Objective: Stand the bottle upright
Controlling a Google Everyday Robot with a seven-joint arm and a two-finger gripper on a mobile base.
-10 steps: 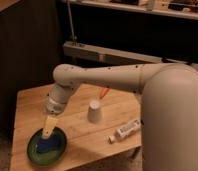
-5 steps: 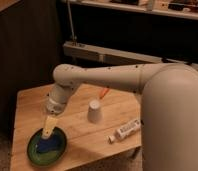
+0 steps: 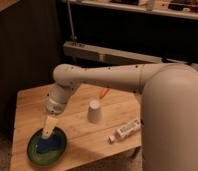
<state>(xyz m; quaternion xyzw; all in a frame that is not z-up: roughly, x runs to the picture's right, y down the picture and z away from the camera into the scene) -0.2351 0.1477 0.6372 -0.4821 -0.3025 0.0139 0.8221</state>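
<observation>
Camera view, the only one supplied. The bottle [image 3: 126, 131] lies on its side near the right front edge of the worktop [image 3: 32, 105], cap end towards the front, well apart from the tool [image 3: 49, 126]. The tool hangs at the end of the arm [image 3: 107, 76] over the left front corner, above a green plate [image 3: 32, 151] carrying a blue object [image 3: 48, 144]. How far open the tool is cannot be told, nor whether it touches or holds the blue object.

Judgement on the step: the task is not yet started in earnest. The bottle is untouched and still flat, so the approach has to come first.

Next move, as judged: carry the tool rightward across the worktop, passing clear of the upturned white cup [image 3: 94, 111] that stands between, then come down on the bottle's body for a grasp that allows tilting it onto its base.

Obscured or doubtful: the robot's own pale body covers the right of the scene and may hide the worktop's far right edge. A small orange item [image 3: 104, 93] behind the cup cannot be identified. The bottle's label is unreadable
</observation>
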